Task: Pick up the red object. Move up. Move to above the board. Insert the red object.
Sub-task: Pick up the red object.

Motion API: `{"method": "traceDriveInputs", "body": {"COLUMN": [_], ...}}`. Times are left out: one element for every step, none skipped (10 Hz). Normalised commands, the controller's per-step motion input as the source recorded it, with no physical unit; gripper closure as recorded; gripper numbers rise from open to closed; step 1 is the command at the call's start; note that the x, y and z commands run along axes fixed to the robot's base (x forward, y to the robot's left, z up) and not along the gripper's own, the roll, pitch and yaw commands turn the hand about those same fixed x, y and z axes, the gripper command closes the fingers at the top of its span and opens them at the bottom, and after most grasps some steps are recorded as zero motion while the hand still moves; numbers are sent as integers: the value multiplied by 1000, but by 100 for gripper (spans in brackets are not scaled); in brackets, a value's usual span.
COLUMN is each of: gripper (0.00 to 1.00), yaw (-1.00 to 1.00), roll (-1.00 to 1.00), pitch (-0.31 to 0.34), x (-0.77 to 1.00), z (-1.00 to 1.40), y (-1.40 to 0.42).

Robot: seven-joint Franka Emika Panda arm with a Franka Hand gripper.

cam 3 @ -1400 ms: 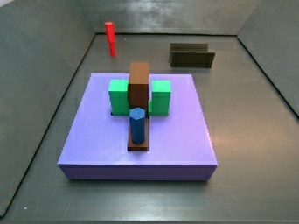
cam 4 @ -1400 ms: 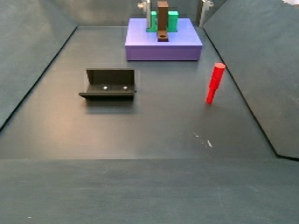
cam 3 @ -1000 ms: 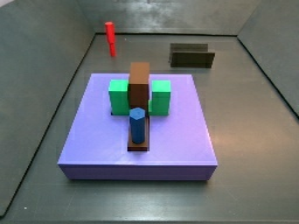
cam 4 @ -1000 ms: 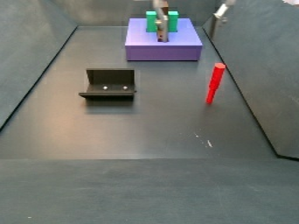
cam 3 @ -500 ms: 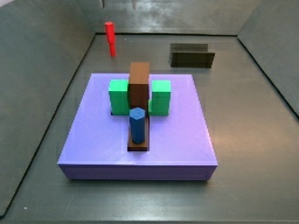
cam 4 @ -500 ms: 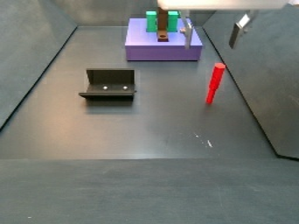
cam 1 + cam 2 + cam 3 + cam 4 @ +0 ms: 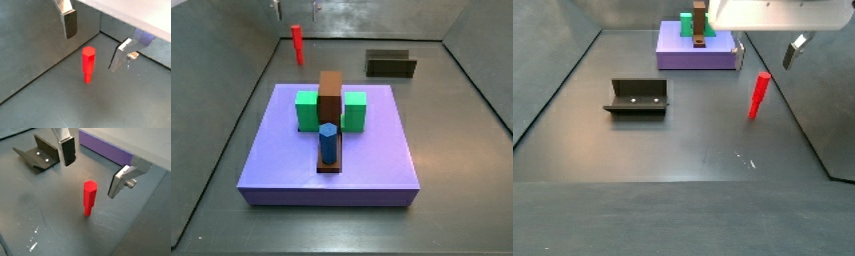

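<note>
Since the earlier frame our gripper [image 7: 768,45] has shifted over the red object [image 7: 759,95]. We are seeing jaws wide, peg standing untouched on the worktop [image 7: 673,150].

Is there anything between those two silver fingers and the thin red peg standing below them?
Nothing: in both wrist views the open gripper hangs above the thin upright red peg, with only bare dark floor around it.

The gripper [image 7: 90,170] hangs above the floor — two flat silver plate fingers [image 7: 68,22] faced with dark pads. In both wrist views one finger carries a small round screw. A pale, whitish body [image 7: 780,14] shows in a side view.
</note>
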Motion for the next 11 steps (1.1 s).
{"method": "traceDriveInputs", "body": {"gripper": [0, 0, 0, 0, 0, 0, 0, 0, 0, 0, 0], "yaw": [-23, 3, 69, 0, -69, -37, -46, -6, 0, 0, 0], "roll": [34, 26, 0, -16, -26, -29, -27, -29, -14, -30, -13], "pitch": [-10, 0, 0, 0, -13, -11, -36, -19, 0, -3, 0], "x": [-31, 0, 0, 0, 0, 0, -74, -23, 0, 0, 0], "z": [-354, -314, -289, -80, -263, -351, -383, -314, -154, -57, -20], "y": [43, 166, 97, 0, 0, 0, 0, 0, 43, 37, 20]}}
